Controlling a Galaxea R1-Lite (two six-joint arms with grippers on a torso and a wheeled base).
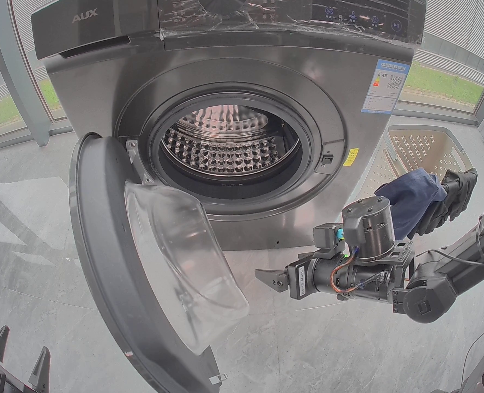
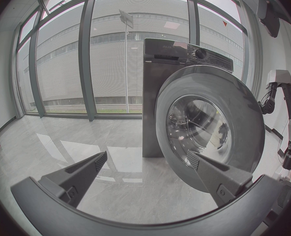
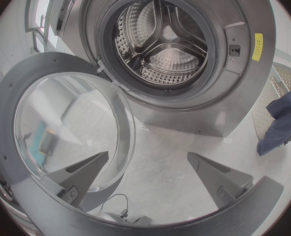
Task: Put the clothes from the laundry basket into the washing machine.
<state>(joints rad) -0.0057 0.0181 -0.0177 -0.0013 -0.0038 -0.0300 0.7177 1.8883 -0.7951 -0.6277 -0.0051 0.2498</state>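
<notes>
The grey washing machine [image 1: 225, 61] stands with its round door [image 1: 160, 246] swung open toward the left, and its steel drum [image 1: 225, 143] holds no clothes. To its right, a beige laundry basket [image 1: 416, 143] has a blue garment [image 1: 411, 197] and a black garment [image 1: 454, 192] draped over its near rim. My right gripper [image 1: 268, 279] hangs open and empty low in front of the machine, pointing left, with the basket behind the arm. In the right wrist view the right gripper [image 3: 147, 154] faces the drum [image 3: 161, 46], with the blue garment [image 3: 283, 122] off to the side. My left gripper [image 1: 21, 350] is open at the lower left.
The open door [image 2: 217, 115] with its bulging glass juts out over the floor between my two arms. Grey tiled floor [image 1: 334, 345] lies in front of the machine. Glass walls and window frames [image 1: 13, 66] stand behind and beside it.
</notes>
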